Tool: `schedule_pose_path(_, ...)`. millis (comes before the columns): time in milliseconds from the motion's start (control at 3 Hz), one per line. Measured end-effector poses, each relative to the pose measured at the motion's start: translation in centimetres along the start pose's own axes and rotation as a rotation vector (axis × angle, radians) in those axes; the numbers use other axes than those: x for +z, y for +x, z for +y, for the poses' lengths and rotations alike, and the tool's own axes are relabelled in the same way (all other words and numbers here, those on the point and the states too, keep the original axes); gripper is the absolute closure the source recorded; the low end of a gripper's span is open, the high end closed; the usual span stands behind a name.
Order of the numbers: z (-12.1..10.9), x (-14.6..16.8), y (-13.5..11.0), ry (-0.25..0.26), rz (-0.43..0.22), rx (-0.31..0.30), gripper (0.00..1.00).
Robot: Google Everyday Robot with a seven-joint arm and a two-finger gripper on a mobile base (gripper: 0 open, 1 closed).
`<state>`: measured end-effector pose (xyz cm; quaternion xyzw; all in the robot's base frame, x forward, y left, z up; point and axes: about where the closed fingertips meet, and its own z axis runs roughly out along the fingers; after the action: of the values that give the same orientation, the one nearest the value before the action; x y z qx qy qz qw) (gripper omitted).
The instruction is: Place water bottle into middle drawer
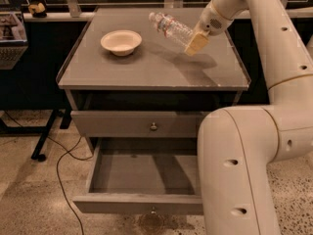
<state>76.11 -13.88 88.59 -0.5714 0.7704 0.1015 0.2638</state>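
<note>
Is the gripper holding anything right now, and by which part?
Yes: the gripper holds the water bottle by its lower end, tilted above the tabletop.

Thick cream-white tubular arm (244, 170) with small dark round holes, tan-padded pincer (195, 43) above the tabletop (146, 67).

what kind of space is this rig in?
Probably a robot test area in an office or lab: speckled hard floor, a loose cable trailing across it, a grey drawer cabinet. The gripper holds the water bottle above the cabinet top.
</note>
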Motion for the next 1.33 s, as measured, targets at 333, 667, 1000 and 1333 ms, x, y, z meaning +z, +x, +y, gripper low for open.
schedule_pose_path(333,1.13,-1.61,1.15,-0.032,-0.038,-0.087,1.00)
schedule_pose_path(667,1.60,-2.15,1.83,-0.043,-0.101,-0.162,1.00)
schedule_pose_path(1000,1.15,-1.73,1.58,-0.030,-0.110,-0.160,1.00)
schedule_pose_path(1333,1.70,-1.84,1.24,-0.041,-0.126,-0.176,1.00)
